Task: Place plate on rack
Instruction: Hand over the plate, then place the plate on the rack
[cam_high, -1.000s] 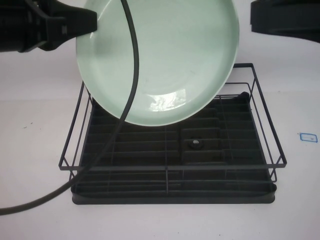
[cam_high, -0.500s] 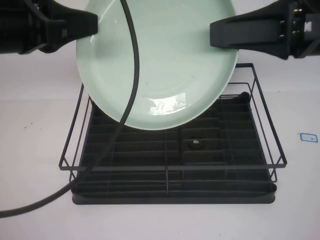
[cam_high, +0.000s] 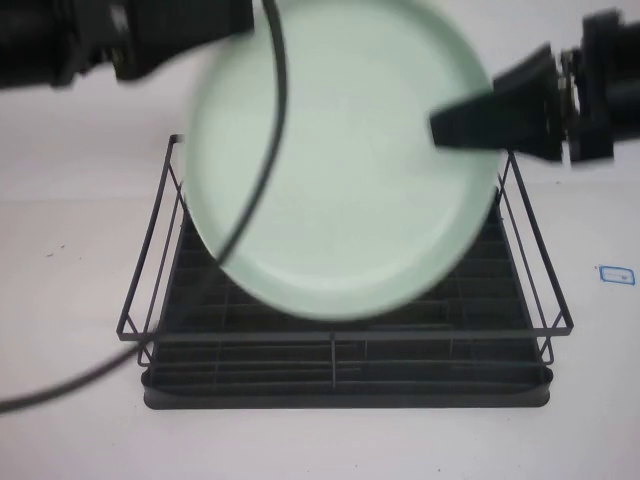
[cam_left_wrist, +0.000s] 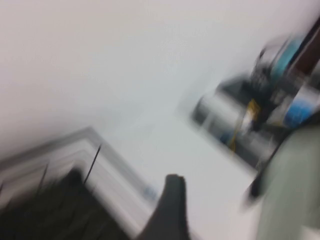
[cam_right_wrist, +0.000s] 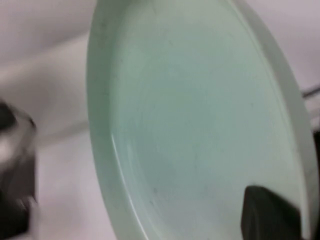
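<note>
The plate (cam_high: 345, 165) hangs in the air above the rack (cam_high: 345, 375), tilted steeply so its pale green face turns toward my high camera, and it covers most of the rack's far half from that view. My right wrist camera sees the same plate (cam_right_wrist: 200, 125) very close, its shallow rim running along one side.

My right gripper (cam_high: 470, 120) is at the plate's right edge, above the rack's far right corner. One dark finger (cam_high: 480, 118) lies against the plate's face, and its tip (cam_right_wrist: 267, 215) shows pressed on the green surface in my wrist view. I seem to be clenched on the rim, though the finger behind the plate is hidden.

My left gripper (cam_high: 200, 25) sits at the plate's upper left edge, above the rack's far left corner. Motion smears it, and those jaws have released the rim.

A black cable (cam_high: 262, 170) droops across the plate's left side and trails off past the rack's near left corner over the white table (cam_high: 70, 250). A small blue-edged label (cam_high: 617, 274) lies on the table just right of the rack.
</note>
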